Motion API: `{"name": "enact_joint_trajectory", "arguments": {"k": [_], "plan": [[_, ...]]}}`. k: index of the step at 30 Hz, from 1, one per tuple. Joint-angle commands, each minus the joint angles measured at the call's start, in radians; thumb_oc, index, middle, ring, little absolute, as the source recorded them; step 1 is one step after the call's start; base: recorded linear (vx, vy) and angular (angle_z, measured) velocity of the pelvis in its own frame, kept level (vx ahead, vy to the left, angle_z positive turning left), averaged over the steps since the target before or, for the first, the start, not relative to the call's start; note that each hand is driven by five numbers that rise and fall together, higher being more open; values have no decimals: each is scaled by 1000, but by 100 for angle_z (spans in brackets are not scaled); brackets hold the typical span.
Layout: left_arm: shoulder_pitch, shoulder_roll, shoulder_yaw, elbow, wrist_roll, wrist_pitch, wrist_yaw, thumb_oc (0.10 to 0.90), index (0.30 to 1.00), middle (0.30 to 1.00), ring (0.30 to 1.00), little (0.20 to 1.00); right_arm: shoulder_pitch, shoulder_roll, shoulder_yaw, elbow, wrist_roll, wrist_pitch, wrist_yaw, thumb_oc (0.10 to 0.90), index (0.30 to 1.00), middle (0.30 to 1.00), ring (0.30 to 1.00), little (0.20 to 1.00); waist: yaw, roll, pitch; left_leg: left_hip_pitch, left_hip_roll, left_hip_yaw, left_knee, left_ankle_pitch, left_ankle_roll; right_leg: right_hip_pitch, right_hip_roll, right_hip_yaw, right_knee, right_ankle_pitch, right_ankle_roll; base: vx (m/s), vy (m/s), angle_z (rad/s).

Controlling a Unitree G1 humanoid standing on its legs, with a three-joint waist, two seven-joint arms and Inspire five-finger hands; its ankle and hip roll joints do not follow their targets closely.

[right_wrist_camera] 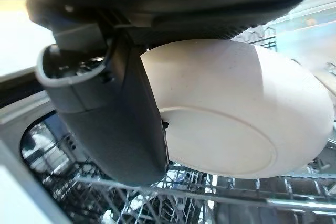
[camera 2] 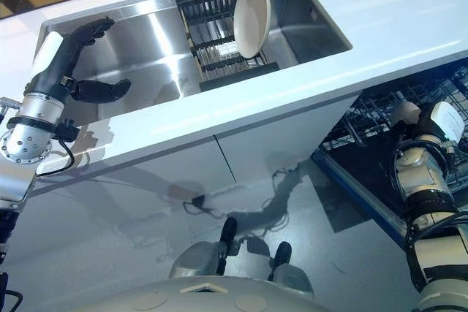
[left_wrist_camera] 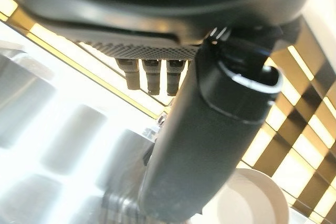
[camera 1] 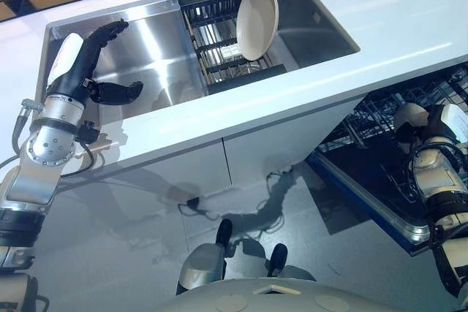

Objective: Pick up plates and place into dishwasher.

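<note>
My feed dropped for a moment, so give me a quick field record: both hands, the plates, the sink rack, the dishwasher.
left hand: open, fingers straight, raised over the sink's left basin, holding nothing
right hand: shut on a plate, thumb across its underside
held plate: cream, above the dishwasher rack
dishwasher rack: wire basket, pulled out at the robot's right
sink plate: cream, standing on edge in the sink rack
sink rack: dark, in the sink's right half
sink: stainless steel, set in the white counter
</note>
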Motion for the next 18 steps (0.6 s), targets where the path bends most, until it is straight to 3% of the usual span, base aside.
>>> {"name": "enact_joint_trajectory", "arguments": {"k": [1,2,10,18], "plan": [[-111,72,7,-55,-38,-42,53,800,900,900,900,900,-77,-84,89,22,-34,31,39,624,749,749,749,724,-2,-4,-53,25,-7,81,44,-129,-9,-26,-18,2,45,-38,36,38,42,2],[-114,72,5,-59,-37,-37,46,800,900,900,900,900,-77,-77,94,34,-37,29,41,800,900,900,900,900,-1,-4,-54,28,-7,82,43,-129,-8,-23,-18,1,44,-37,37,46,39,0],[-118,82,-1,-51,-40,-33,14,800,900,900,900,900,-10,-31,61,22,-36,-18,32,800,900,900,900,900,-19,-7,-83,75,-14,110,38,-150,3,-2,-27,15,48,-36,51,30,23,0],[-90,70,31,-55,-31,-37,4,800,900,900,900,900,131,-11,-25,-148,-47,-53,8,800,900,900,900,900,-62,-14,-105,118,-21,151,36,-175,14,18,-26,49,35,-24,66,-15,5,-8]]}}
